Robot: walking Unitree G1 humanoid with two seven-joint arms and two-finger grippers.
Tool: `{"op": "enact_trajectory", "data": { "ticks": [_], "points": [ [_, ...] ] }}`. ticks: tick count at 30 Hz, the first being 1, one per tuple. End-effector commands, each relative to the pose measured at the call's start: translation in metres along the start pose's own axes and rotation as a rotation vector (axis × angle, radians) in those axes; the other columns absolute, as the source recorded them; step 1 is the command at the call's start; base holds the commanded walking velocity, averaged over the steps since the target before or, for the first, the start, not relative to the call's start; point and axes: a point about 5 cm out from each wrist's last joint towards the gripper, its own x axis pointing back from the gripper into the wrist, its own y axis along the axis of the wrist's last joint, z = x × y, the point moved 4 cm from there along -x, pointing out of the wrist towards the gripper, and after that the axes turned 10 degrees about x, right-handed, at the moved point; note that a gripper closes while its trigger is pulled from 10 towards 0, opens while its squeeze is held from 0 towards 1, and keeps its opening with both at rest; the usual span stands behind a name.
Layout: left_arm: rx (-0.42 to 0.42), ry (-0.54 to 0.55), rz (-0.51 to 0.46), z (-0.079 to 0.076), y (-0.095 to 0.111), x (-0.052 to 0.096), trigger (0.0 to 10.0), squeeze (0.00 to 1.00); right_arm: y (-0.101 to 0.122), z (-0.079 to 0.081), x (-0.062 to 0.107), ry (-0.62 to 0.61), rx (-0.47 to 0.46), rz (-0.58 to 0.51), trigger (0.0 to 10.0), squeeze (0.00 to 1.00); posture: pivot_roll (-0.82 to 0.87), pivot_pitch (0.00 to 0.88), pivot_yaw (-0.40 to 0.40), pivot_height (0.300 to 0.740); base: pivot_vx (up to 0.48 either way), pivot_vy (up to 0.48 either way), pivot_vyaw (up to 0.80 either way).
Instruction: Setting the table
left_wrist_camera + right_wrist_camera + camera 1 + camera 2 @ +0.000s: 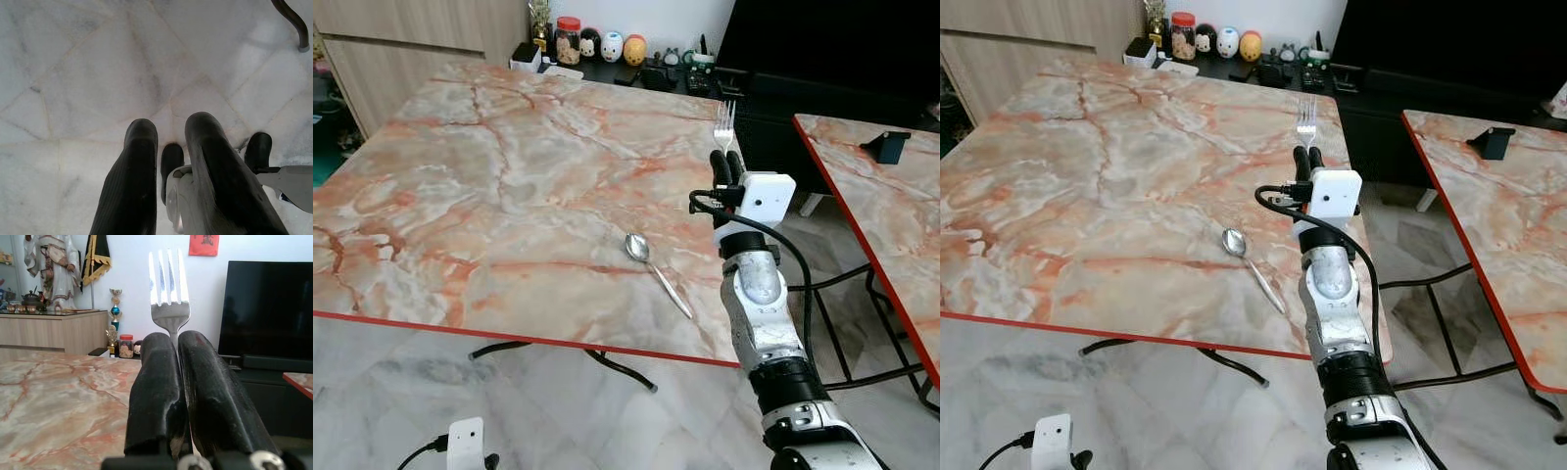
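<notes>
Down by the floor the left gripper (166,147) hangs idle, its fingers a little apart with nothing between them. On the marble table (489,166), near the front edge, a spoon (656,271) already lies at an angle. Just beyond it the right gripper (725,168) is pinched tight around a fork (723,124), tines up, held above the table's right side. So, I'd judge, spoon placed, fork to go. The red hanging (202,245) on the far wall is too blurred to read.
</notes>
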Motion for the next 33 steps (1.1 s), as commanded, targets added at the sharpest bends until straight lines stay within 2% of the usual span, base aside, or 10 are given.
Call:
{"op": "enact_trajectory", "data": {
  "ticks": [1, 9, 14, 33],
  "points": [
    [-0.010, -0.007, 0.023, -0.0023, -0.0083, 0.0012, 10.0, 0.00, 0.0034, -0.0034, -0.0029, -0.011, -0.001, -0.014, 10.0, 0.00, 0.03, 0.000, -0.102, 0.740, 0.000, 0.000, 0.00],
    [-0.016, -0.002, 0.032, -0.0018, -0.0110, 0.0016, 10.0, 0.00, 0.0016, -0.0037, -0.0040, -0.012, -0.011, 0.000, 10.0, 0.00, 0.03, 0.000, -0.105, 0.740, 0.000, 0.000, 0.00],
    [-0.016, 0.002, 0.035, -0.0006, -0.0120, 0.0018, 10.0, 0.00, 0.0016, -0.0030, -0.0045, -0.011, -0.013, 0.000, 10.0, 0.00, 0.03, 0.000, -0.105, 0.740, 0.000, -0.250, -0.72],
    [-0.012, 0.006, 0.043, 0.0011, -0.0139, 0.0022, 10.0, 0.00, 0.0058, 0.0010, -0.0050, 0.000, -0.006, -0.025, 10.0, 0.00, 0.03, 0.000, -0.103, 0.740, 0.000, -0.258, 0.00]
  ]
}}
